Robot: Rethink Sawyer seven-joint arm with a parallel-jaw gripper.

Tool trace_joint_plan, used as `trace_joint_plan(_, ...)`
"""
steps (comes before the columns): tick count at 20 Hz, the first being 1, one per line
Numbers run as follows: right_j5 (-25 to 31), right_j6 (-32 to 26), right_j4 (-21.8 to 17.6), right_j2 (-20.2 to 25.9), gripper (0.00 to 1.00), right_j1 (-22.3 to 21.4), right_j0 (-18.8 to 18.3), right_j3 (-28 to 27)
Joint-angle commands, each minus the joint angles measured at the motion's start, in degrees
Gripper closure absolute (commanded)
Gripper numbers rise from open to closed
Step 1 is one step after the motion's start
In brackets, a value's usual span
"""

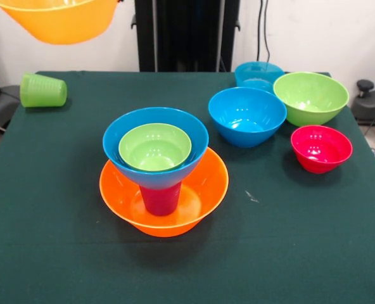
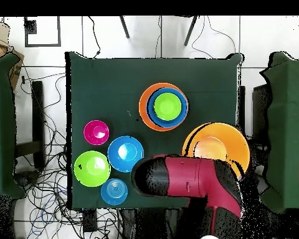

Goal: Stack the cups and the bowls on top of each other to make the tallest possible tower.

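1. I see the tower [image 1: 159,180] just left of the table [image 1: 48,253] centre — an orange bowl [image 1: 200,196], purple-magenta cup [image 1: 159,199], blue bowl [image 1: 121,142] and lime green bowl [image 1: 154,147].
2. A second orange bowl [image 1: 57,22] hangs at 11 o'clock; the gripper is closed, holding it up.
3. The arm [image 2: 189,180] shows overhead.
4. The light green cup [image 1: 42,90] lies tipped at 10 o'clock — other bowls cluster around 2.

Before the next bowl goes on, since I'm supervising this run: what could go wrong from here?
1. The tower looks top-heavy: a wide blue bowl with a lime green bowl inside rests on a narrow purple-magenta cup, so added weight may tip it.
2. The lifted orange bowl is wider than the blue one, so an off-centre placement could slide off.
3. The green cup lies on its side near the table edge and could roll off.
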Motion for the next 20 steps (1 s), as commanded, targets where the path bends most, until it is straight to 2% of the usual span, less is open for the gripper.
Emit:
trace_joint_plan(1, 2.98, 5.65, 3.65, 5.81, 1.00, 1.97, 1.64, -2.73)
trace_joint_plan(3, 1.33, 6.52, 3.17, 5.20, 1.00, 1.77, 2.50, -3.06)
trace_joint_plan(6, 0.37, 4.71, 2.22, 5.06, 1.00, 1.13, 3.27, -3.80)
trace_joint_plan(9, 0.59, 4.97, 2.42, 5.07, 1.00, 1.34, 3.84, -4.70)
trace_joint_plan(15, 0.36, 3.82, 0.18, 4.74, 1.00, 1.70, 5.44, -7.10)
trace_joint_plan(20, 0.99, 5.43, -0.35, 4.10, 1.00, 3.86, 6.98, -9.70)
